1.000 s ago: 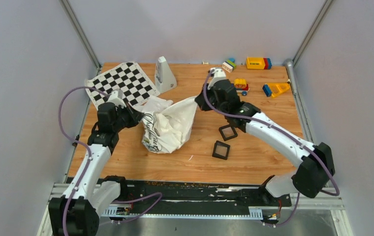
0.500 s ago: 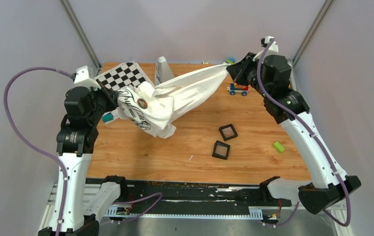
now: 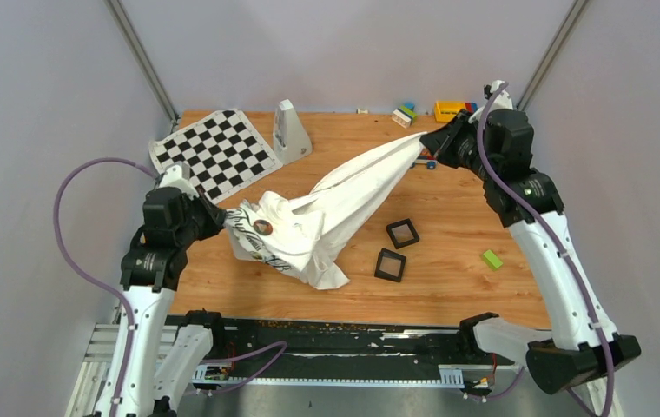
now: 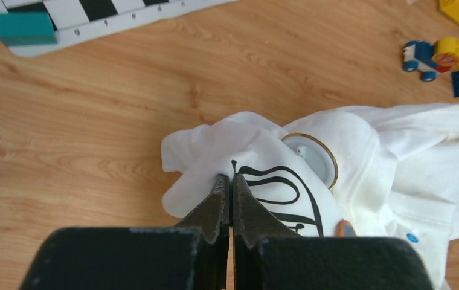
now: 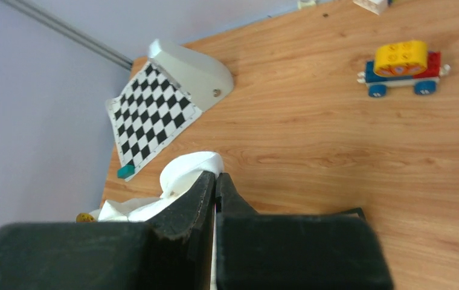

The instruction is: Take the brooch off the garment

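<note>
The left claw (image 3: 212,217) was clamped shut on a fold of the garment (image 3: 353,187) at the left of the bench (image 3: 448,287), right beside the black lettering. The right claw (image 3: 431,143) was pinched shut on another edge of the cloth at the far right. The white T-shirt therefore hung stretched in a diagonal band between them, lifted off the wood at its right end. That spread likely served to pull the fabric taut and turn the brooch (image 3: 262,228) upward. It sat pinned on the bunched left part, just right of the left claw, not yet removed. The cursive script was creased and could not be read; no brand or label showed.
</note>
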Controlling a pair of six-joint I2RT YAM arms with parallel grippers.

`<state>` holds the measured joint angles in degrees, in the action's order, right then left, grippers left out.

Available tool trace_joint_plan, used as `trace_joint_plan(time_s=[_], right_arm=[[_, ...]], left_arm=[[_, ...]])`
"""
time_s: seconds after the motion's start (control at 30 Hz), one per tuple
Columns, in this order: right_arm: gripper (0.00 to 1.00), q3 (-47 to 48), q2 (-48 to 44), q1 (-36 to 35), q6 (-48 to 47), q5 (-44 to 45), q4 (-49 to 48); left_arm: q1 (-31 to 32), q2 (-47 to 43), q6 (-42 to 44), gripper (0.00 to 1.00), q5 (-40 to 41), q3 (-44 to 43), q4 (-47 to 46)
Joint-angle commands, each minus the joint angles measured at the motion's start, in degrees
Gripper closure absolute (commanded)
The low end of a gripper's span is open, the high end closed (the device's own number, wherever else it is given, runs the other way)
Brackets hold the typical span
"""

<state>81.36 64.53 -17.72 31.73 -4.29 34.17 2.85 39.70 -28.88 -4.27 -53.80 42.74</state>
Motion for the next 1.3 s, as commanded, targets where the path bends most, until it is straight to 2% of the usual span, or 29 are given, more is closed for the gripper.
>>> trace_joint_plan(time_s=[0.0, 0.1, 0.2, 0.27, 0.33, 0.4, 0.47, 0.53, 0.6, 0.7, 0.87, 1.03, 1.2, 1.27], right_arm=[[1.00, 4.78, 6.14, 6.72, 3.53, -3.25, 1.48], [1.00, 6.43, 10.61, 8.75, 4.28, -5.57, 1.85], [0.98, 5.28, 13.98, 8.68, 3.37, -10.01, 1.33], [0.86, 2.56, 15.42, 7.99, 2.37, -13.17, -0.09], [0.65, -0.65, 15.89, 6.08, 1.48, -13.62, -2.05], [0.49, -3.82, 15.55, 2.91, 0.28, -11.99, -3.76], [0.40, -7.12, 15.12, -1.71, -0.90, -7.93, -5.09], [0.33, -9.74, 14.59, -6.09, -1.93, -5.76, -7.41], [0.32, -12.49, 14.24, -10.40, -1.89, -6.25, -10.84], [0.32, -15.01, 15.55, -15.70, -1.76, -9.52, -15.81], [0.30, -12.94, 23.19, -23.25, -1.82, -12.64, -18.94], [0.26, -10.19, 29.94, -27.91, -0.28, -11.69, -19.31], [0.29, -10.55, 33.08, -29.26, 1.39, -11.59, -19.98], [0.32, -11.28, 33.50, -29.43, 1.77, -12.07, -20.61]], left_arm=[[-0.45, 2.98, -2.35, 1.00, 0.39, 2.07, -5.98], [-0.43, 4.81, -2.84, 1.00, -0.25, 5.05, -9.20], [-0.43, 5.40, -4.06, 1.00, -2.13, 12.48, -14.05], [-0.41, 6.19, -4.37, 1.00, -2.97, 16.34, -17.15], [-0.44, 7.61, -3.86, 1.00, -2.90, 18.55, -18.72], [-0.47, 8.31, -2.83, 0.95, -2.05, 19.00, -18.57], [-0.46, 7.90, -2.43, 0.84, -0.78, 18.53, -17.14], [-0.47, 6.63, -2.88, 0.52, -0.98, 18.36, -16.15], [-0.41, 5.17, -3.59, 0.39, -1.03, 17.83, -14.36], [-0.33, 3.04, -5.26, 0.33, -1.06, 15.64, -10.79], [0.48, -0.55, -7.89, 0.32, -3.57, 12.79, -6.63], [4.32, 1.89, -8.43, 0.32, -3.38, 13.38, -8.05], [5.57, 5.75, -7.91, 0.33, -7.27, 15.56, -13.38], [5.58, 6.19, -7.16, 0.33, -6.55, 15.60, -13.52]])
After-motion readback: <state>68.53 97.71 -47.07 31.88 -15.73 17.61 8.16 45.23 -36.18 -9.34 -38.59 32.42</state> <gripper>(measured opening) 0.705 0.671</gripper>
